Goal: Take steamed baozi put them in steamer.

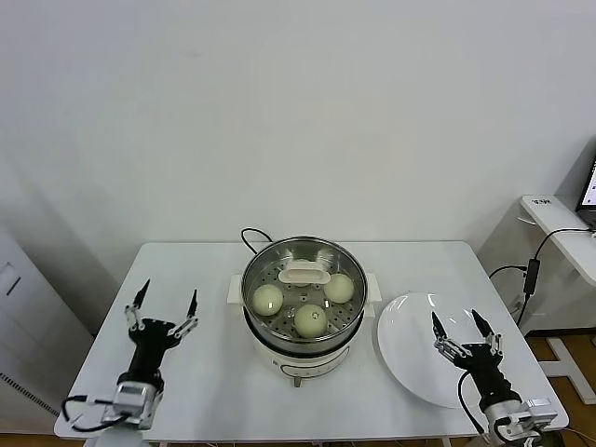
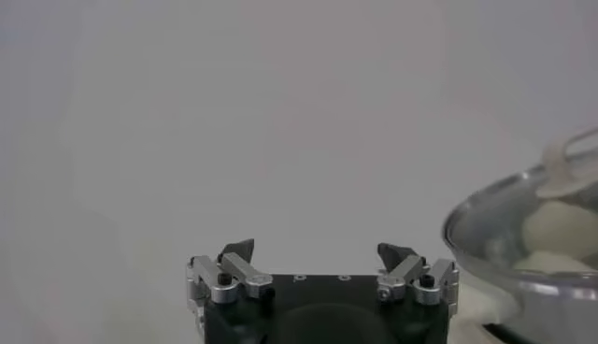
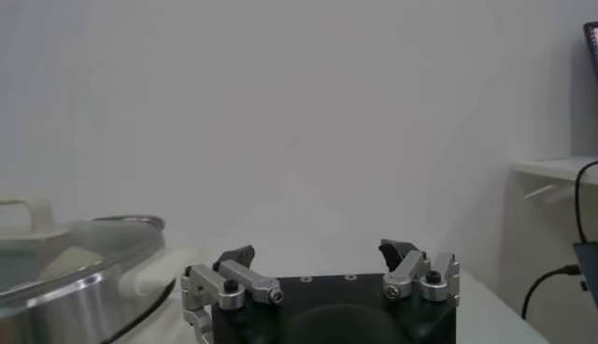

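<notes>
With three steamed baozi (image 1: 312, 304) visible on the steamer (image 1: 303, 321) tray and the white plate (image 1: 419, 346) bare, loading appears finished; left hand (image 1: 167, 300) and right hand (image 1: 455, 323) hover open, empty, beside it; next, confirm the fourth bun

You are looking at a lab or office test room: bare white wall (image 1: 298, 112), plain white table (image 1: 205, 279), a side desk (image 1: 559, 233) with cables.
</notes>
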`<state>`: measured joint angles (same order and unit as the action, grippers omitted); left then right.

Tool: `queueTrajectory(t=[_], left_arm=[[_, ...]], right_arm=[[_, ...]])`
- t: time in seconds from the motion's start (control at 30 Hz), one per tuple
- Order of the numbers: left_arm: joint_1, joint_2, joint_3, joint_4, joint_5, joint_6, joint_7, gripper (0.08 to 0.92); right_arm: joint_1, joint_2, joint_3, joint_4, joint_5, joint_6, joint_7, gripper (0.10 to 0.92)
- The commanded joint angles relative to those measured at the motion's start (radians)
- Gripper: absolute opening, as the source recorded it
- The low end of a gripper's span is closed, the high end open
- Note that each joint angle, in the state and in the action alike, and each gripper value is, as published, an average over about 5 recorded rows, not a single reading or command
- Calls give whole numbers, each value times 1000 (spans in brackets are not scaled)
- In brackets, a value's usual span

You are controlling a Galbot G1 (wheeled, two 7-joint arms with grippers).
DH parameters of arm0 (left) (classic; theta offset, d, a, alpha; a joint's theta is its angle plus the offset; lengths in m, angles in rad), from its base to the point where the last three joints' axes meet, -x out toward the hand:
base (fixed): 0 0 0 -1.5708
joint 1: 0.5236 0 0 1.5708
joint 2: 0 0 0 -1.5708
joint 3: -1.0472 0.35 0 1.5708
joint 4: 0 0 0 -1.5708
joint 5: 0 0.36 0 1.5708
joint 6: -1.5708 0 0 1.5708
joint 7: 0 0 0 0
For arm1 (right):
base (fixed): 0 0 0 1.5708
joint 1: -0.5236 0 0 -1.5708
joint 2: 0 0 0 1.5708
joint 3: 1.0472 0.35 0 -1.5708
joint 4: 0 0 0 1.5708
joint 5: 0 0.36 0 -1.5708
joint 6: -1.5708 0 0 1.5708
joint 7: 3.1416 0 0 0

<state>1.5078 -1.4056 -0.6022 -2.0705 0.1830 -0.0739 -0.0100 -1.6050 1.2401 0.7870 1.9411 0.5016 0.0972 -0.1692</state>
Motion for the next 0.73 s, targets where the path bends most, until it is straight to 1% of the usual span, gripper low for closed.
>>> queueTrajectory(t=[0.03, 0.53, 0.73], left_arm=[[99, -84, -114, 25, -76, -213, 27, 823], [142, -78, -119, 32, -112, -221, 59, 823], [156, -79, -116, 33, -137, -221, 92, 823]], right_arm=[[-25, 33, -7, 14, -51, 22, -18, 823], [-91, 75, 13, 39, -62, 51, -48, 823], [-105, 77, 13, 43, -61, 58, -51, 823]])
